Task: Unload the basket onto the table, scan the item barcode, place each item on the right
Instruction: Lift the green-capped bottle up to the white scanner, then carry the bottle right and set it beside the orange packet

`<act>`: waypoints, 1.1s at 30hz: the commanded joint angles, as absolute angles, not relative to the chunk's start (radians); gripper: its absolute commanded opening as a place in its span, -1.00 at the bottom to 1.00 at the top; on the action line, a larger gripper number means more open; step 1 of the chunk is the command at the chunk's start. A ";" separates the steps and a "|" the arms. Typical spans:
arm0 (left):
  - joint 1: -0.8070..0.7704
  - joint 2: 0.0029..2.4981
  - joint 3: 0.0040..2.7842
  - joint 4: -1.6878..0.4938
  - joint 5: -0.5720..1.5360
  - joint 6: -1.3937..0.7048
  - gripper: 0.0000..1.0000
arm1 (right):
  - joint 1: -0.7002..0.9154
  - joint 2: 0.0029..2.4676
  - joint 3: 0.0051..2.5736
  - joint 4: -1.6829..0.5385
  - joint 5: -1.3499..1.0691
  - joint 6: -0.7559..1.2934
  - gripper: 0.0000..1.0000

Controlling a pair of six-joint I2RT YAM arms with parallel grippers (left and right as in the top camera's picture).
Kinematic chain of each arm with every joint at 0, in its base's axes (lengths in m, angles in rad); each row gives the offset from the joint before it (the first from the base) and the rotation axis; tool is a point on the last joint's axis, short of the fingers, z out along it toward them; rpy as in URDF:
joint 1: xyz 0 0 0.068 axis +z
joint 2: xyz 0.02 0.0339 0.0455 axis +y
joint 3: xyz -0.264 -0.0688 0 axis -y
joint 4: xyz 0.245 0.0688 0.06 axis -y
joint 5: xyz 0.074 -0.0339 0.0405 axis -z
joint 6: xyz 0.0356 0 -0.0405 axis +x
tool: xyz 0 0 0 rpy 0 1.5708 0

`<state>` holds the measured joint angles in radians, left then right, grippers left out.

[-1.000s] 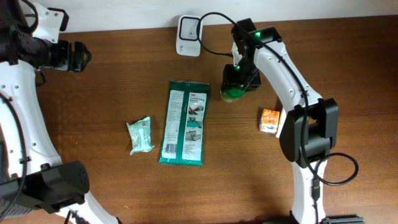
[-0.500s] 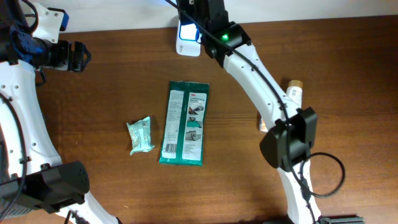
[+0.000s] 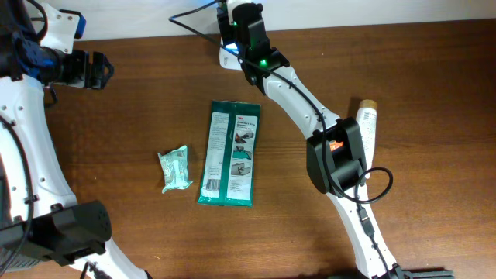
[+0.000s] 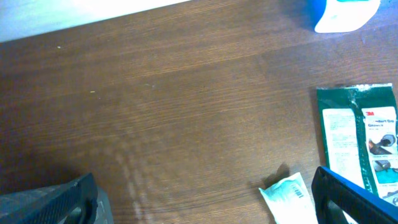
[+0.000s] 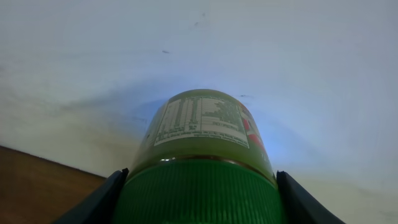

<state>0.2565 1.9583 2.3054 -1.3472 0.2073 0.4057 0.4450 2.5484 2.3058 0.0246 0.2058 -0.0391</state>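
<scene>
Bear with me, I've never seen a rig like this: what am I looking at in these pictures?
Two white robot arms work at a wooden table. One picture looks down from above; the others come from a camera on each wrist. The right arm reaches to the barcode scanner at the far edge, its jaws gripping a green-capped bottle. The left arm is off to the side, jaws open and empty. On the table lie a green 3M pack, a small pale sachet and a white tube.
</scene>
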 commanded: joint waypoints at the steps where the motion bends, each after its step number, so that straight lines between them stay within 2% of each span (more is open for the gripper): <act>1: 0.258 1.966 2.304 -1.348 0.221 0.424 0.98 | 0.454 2.519 2.321 0.034 0.220 -0.075 0.01; 6: 0.258 1.966 2.304 -1.348 0.221 0.424 0.98 | 0.454 2.447 2.321 -0.085 0.218 -0.075 0.02; 10: 0.258 1.966 2.304 -1.348 0.221 0.424 0.98 | 0.456 2.333 2.321 -0.281 0.190 -0.071 0.02; 12: 0.258 1.966 2.304 -1.348 0.221 0.424 0.99 | 0.456 2.257 2.321 -0.448 0.121 -0.070 0.01; 13: 0.258 1.966 2.304 -1.348 0.221 0.424 0.98 | 0.456 2.220 2.321 -0.547 0.073 -0.070 -0.07; 16: 0.258 1.966 2.304 -1.348 0.221 0.424 0.98 | 0.453 2.158 2.321 -0.788 -0.018 -0.071 -0.16; 20: 0.258 1.966 2.304 -1.348 0.221 0.424 0.98 | 0.444 2.149 2.320 -1.221 -0.019 -0.071 -0.20; 23: 0.258 1.966 2.304 -1.348 0.221 0.424 0.98 | 0.414 2.149 2.280 -1.379 -0.019 -0.069 -0.21; 28: 0.258 1.966 2.304 -1.348 0.221 0.424 0.98 | 0.266 2.149 2.080 -1.386 -0.019 0.035 -0.22; 33: 0.258 1.966 2.304 -1.348 0.221 0.424 0.99 | 0.114 2.150 1.972 -1.340 -0.019 0.043 -0.21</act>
<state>0.2565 1.9583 2.3054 -1.3472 0.2100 0.4057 0.1715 2.1708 2.0045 -1.3590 -0.0238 0.0257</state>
